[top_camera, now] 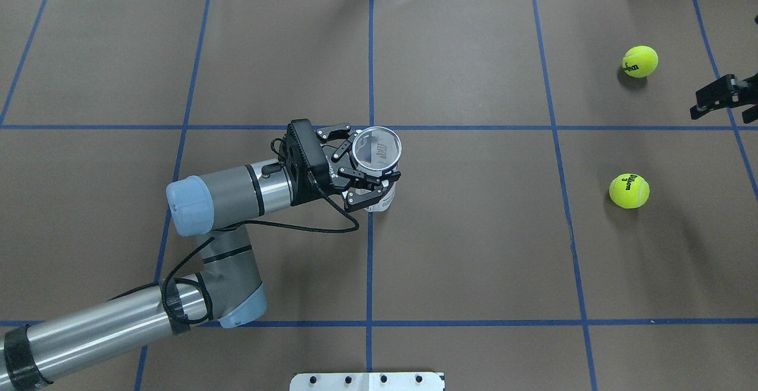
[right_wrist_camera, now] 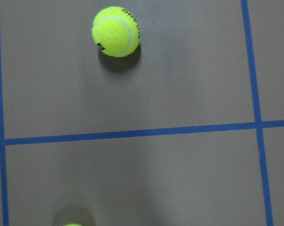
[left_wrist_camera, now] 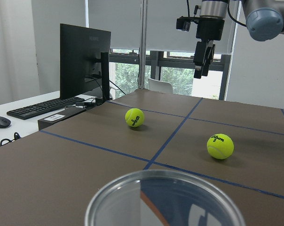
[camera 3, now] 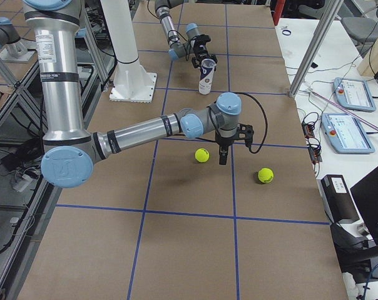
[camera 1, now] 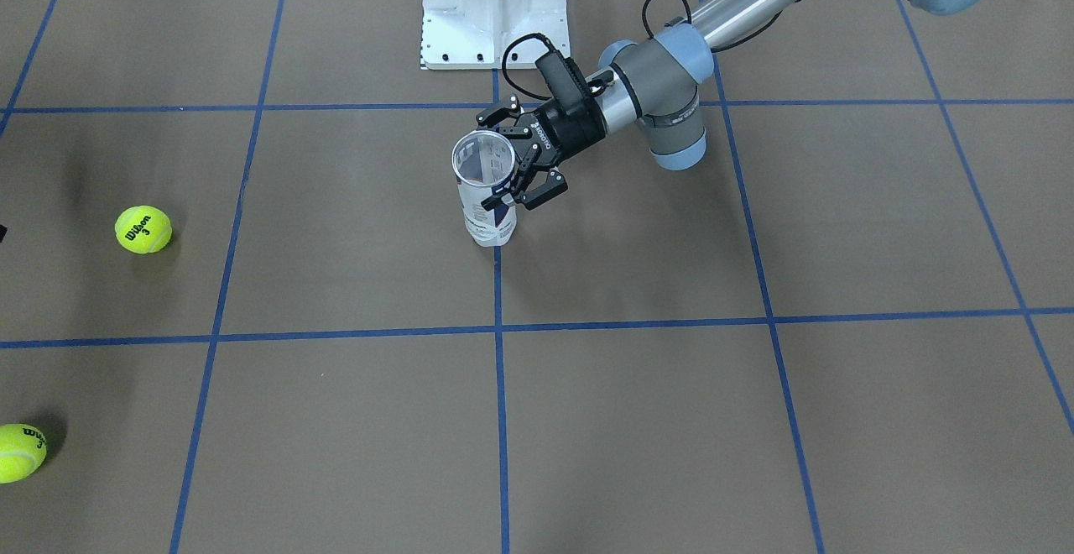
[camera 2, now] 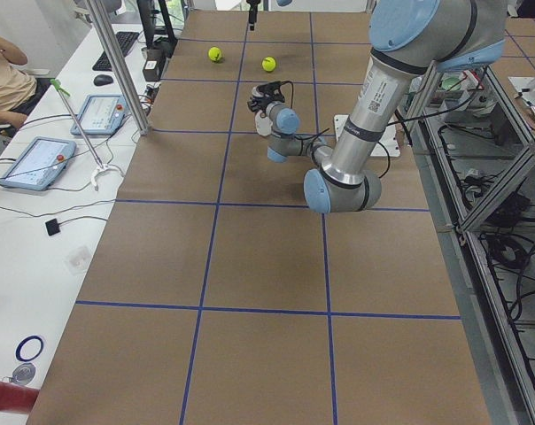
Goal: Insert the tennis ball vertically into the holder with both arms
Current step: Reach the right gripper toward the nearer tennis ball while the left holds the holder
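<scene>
Clamping the upright tennis-ball can point(camera 1: 487, 216), the left gripper point(top_camera: 362, 169) gripped it; the right gripper was open.

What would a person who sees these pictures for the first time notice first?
The left gripper clasps an upright, empty, clear tennis-ball can near the middle of the table. Two yellow tennis balls lie at the robot's right, with the right gripper hanging above, between them.

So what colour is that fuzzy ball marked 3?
Bright yellow-green tennis ball with black lettering, clearest in the overhead exterior view.
</scene>
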Controlling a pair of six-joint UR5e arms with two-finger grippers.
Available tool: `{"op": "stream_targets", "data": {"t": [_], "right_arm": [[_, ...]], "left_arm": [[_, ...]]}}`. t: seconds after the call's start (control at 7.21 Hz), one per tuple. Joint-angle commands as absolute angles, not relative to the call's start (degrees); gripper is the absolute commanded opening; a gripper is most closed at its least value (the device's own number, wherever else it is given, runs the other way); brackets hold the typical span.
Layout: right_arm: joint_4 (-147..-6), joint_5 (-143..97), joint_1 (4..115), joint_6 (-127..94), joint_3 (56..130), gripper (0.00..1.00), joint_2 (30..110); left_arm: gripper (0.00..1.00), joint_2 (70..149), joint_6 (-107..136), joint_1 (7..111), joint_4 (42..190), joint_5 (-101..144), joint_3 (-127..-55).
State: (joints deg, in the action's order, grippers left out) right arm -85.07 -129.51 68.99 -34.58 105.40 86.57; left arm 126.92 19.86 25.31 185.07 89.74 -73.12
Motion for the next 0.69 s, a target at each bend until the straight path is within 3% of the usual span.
{"op": "stream_targets", "data": {"t": [0.0,0.55], "right_arm": [[-84.82,-124.82,61.55,-40.84,108.72,1.0,86.66],[-71.82,-117.81,53.82,-47.7,108.28,1.0,92.45]], "left_arm": [[0.83,126.91,19.86,25.4,185.1,89.74,-73.13],[0.83,126.91,19.86,25.4,185.19,89.82,-73.3]]}}
